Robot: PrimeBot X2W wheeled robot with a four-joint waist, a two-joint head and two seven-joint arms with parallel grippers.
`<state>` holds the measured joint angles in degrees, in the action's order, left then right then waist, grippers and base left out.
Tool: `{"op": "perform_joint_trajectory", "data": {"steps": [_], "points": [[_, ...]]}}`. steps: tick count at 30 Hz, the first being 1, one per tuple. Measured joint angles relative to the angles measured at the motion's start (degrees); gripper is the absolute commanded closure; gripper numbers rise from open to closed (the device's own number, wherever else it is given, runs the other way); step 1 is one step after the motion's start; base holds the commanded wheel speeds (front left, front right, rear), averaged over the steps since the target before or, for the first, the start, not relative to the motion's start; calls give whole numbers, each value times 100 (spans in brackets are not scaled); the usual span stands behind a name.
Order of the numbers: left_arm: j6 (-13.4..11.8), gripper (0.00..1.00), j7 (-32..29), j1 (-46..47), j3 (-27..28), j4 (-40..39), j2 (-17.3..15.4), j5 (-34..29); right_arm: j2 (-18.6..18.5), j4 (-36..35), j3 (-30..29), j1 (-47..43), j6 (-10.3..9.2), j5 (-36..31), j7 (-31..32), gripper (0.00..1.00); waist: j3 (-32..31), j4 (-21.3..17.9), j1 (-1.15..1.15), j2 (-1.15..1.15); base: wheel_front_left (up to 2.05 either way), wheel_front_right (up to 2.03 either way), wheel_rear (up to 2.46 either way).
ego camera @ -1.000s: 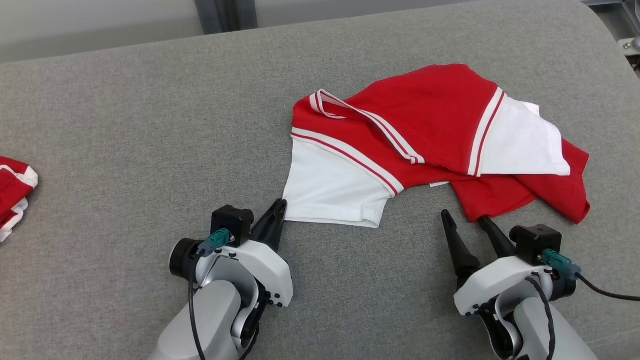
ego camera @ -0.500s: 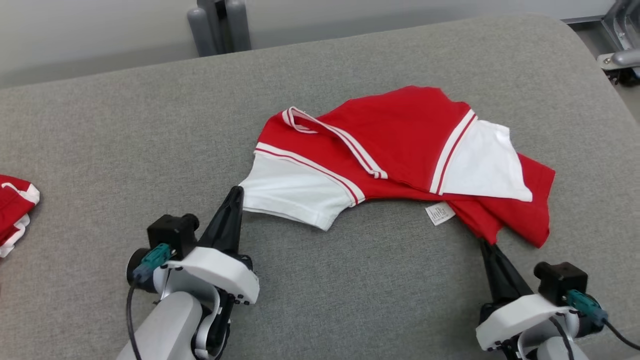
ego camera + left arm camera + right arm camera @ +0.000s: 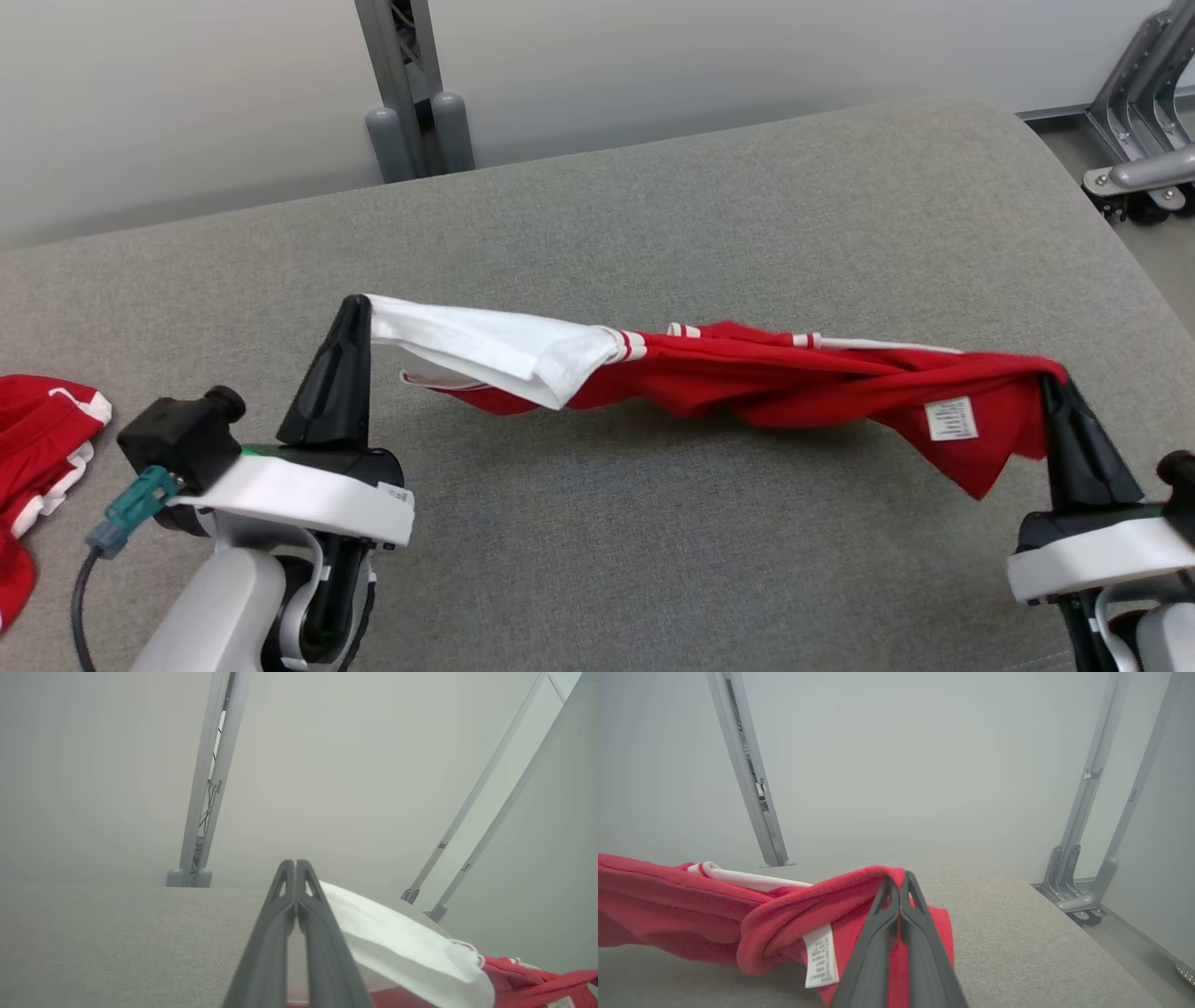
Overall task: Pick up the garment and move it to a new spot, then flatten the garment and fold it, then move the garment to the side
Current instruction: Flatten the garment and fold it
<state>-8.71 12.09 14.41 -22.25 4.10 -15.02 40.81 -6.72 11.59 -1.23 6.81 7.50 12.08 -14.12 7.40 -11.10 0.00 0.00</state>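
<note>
left gripper [image 3: 355, 310], at the middle left of the head view, is closed tight on the edge of a white sleeve [image 3: 485, 345] of the garment [image 3: 747, 378]. right gripper [image 3: 1050, 385], at the right edge, is closed on a red corner, near a white label [image 3: 950, 418]. the garment is strung between them as a bunched red-and-white band across the middle of the frame, above the grey table [image 3: 653, 215]. it seems to hang clear, though its lowest fold may brush the surface.

judging by this, the first step is in hand: picking up and carrying to a new spot. the next move calls for both arms to travel together at the same spacing, so neither pinch slips, then to lower it onto bare table. a second red garment [image 3: 37, 439] lies at the lower left edge.
</note>
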Motion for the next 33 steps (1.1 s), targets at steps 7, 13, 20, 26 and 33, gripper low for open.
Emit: {"op": "perform_joint_trajectory", "data": {"steps": [7,13,20,26,33], "points": [[-42,100,-461,-9,279,-879,-287,370,-268,-387,-396,83,0,-65,258,100,-260,76,0,0,0,0,0],[26,100,-972,269,581,-1200,-571,821,-669,-767,-472,380,0,-198,563,100,-525,132,0,0,0,0,0],[8,100,-1067,438,783,-1094,-699,960,-835,-856,-553,439,0,-159,768,100,-663,127,0,0,0,0,0],[-43,100,-1333,498,665,-812,-712,994,-880,-550,-286,410,0,-155,1002,100,-590,67,0,0,0,0,0],[-412,100,-1311,-260,802,-1399,-866,970,-976,-530,69,-503,0,583,1684,100,-242,62,0,0,0,0,0]]}}
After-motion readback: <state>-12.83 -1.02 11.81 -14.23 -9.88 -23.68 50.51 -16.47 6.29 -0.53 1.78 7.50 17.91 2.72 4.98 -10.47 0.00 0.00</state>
